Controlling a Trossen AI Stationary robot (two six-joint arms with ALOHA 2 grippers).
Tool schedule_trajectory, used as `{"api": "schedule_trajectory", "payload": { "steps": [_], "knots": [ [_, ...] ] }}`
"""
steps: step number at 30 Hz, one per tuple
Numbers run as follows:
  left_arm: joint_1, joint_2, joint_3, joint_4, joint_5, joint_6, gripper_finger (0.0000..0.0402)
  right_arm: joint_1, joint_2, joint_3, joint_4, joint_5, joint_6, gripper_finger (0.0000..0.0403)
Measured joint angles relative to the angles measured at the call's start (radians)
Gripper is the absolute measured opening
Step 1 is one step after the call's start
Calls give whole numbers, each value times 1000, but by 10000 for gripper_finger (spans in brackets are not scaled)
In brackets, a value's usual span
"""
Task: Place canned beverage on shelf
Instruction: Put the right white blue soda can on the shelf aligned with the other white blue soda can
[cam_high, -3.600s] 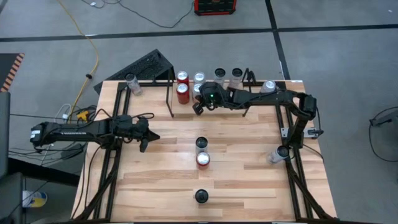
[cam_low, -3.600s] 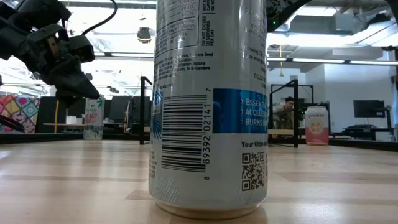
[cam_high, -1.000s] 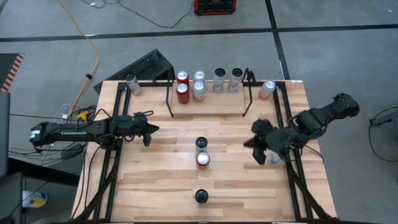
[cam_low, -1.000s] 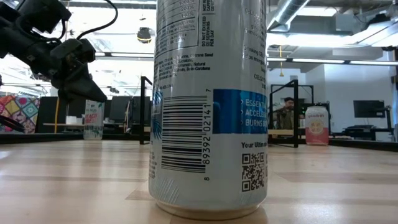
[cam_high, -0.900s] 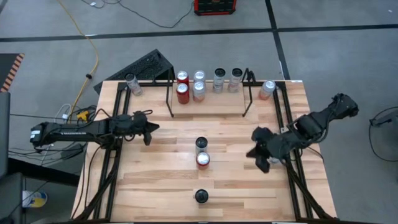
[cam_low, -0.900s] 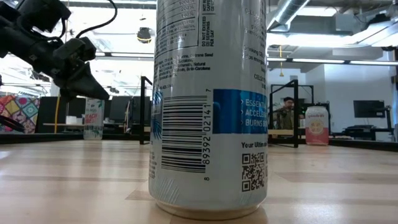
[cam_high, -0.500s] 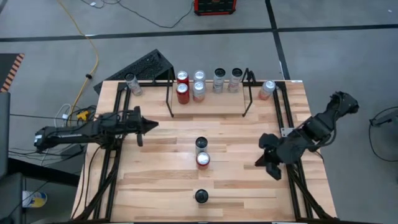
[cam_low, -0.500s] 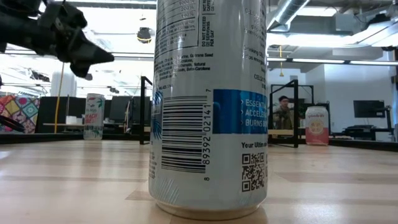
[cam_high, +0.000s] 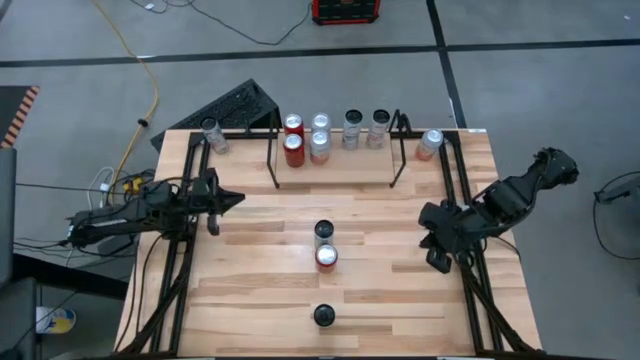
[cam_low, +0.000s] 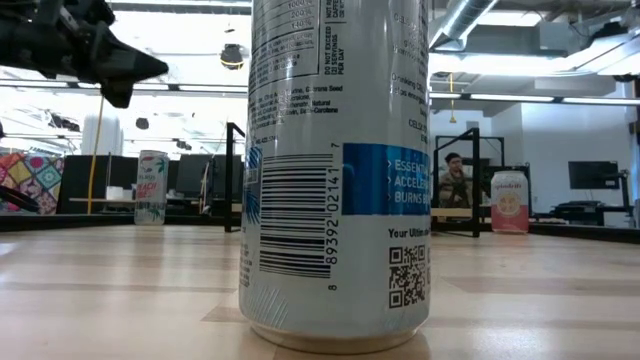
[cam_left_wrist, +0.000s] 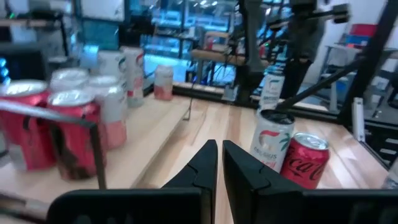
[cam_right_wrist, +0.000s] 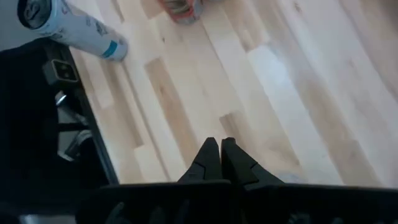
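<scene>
From above, the wooden tabletop (cam_high: 260, 290) carried the shelf (cam_high: 333, 170), a low rack of thin black rods at about twelve o'clock along the far edge. Six cans stood at it: two red cans (cam_high: 293, 140) at its eleven o'clock end, one behind the other, two silver cans (cam_high: 320, 137) just beside them, likewise one behind the other, and two more silver cans (cam_high: 365, 128) side by side toward one o'clock. At the middle of the tabletop a dark-topped can (cam_high: 324, 232) and a red Coca-Cola can (cam_high: 327, 257) stood touching, and a tall white can (cam_high: 324, 316) with a barcode stood alone at six o'clock near the front edge, filling the low view. A loose can (cam_high: 211, 134) stood at the ten o'clock corner outside the rack, and a pinkish can (cam_high: 430, 143) at the two o'clock corner. The left end effector (cam_high: 228, 199) hung at nine o'clock, its fingers pressed together on nothing, pointing toward the centre cans. The right end effector (cam_high: 436, 262) hung at three o'clock over a silver can, its fingers likewise pinched together and empty, beside the black rail. Its wrist camera caught the white and blue can (cam_right_wrist: 69, 23) near the front edge. A person (cam_low: 455, 180) sat in the room beyond the tabletop.
</scene>
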Motion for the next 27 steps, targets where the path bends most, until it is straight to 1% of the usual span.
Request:
{"api": "schedule_trajectory", "payload": {
  "steps": [2,4,7,11,16,18,20,23,24,27],
  "knots": [
    [0,-21,0,13,25,25,11,-18,1,0,-4,-43,0,7],
    [-1,-41,0,20,22,45,11,-31,1,0,-17,-69,-1,18],
    [-1,-44,0,9,-55,47,11,-47,1,0,-63,-91,5,47],
    [0,-31,0,-10,-106,47,11,-61,1,0,-159,-93,84,103],
    [0,-31,0,-93,-108,46,11,-95,1,0,-265,-99,291,196],
    [0,-31,0,-138,-108,46,11,-112,1,-3,-271,-121,363,235],
    [0,-31,0,-188,-109,46,11,-126,1,-11,-269,-163,403,267],
    [0,-31,0,-272,-110,44,11,-130,10,-24,-272,-215,413,301],
    [0,-31,0,-295,-111,44,11,-130,16,-30,-271,-218,418,309],
    [0,-31,0,-384,-111,44,11,-127,29,-38,-268,-220,458,320]
  ]
}}
